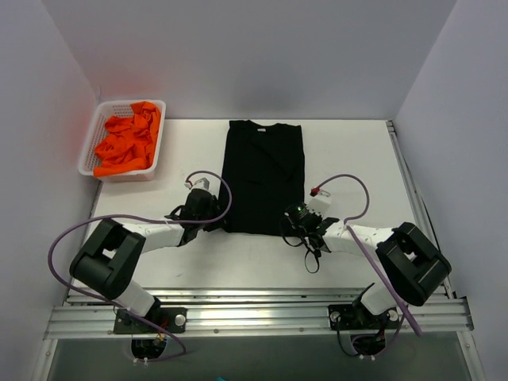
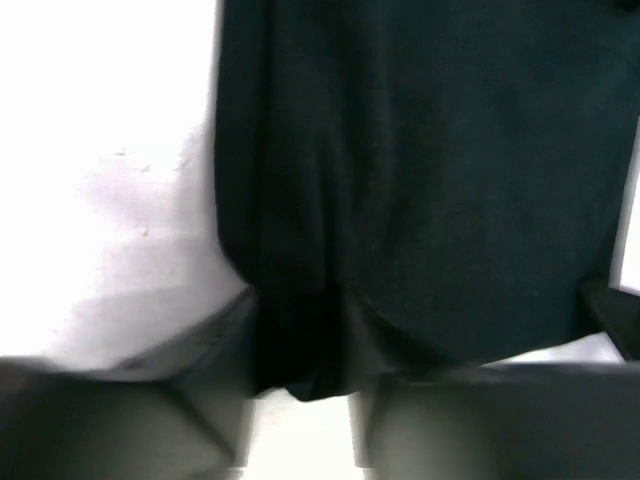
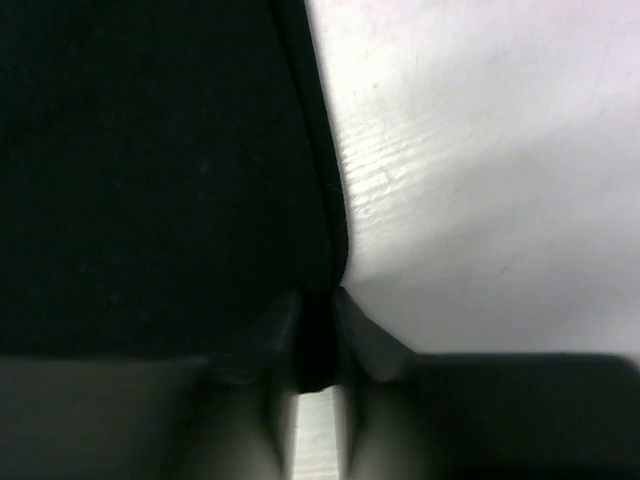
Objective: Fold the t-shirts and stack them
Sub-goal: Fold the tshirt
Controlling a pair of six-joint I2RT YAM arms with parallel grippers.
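Orange t-shirts point(image 1: 127, 143) in white mesh basket point(image 1: 123, 176); black t-shirt point(image 1: 264, 175) on table point(image 1: 353, 159)

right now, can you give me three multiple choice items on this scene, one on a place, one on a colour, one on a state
1. Where do the orange t-shirts lie?
A. on the floor
B. under the right arm
C. in the white basket

2. What colour is the t-shirt spread flat on the table?
A. orange
B. black
C. white

3. What are the left end effector and right end effector doing?
A. each pinching the black t-shirt at its near hem
B. hanging open over the basket
C. holding orange cloth

Answers: C, orange cloth fills the basket at far left; B, the flat shirt mid-table is black; A, both wrist views show black cloth pinched.
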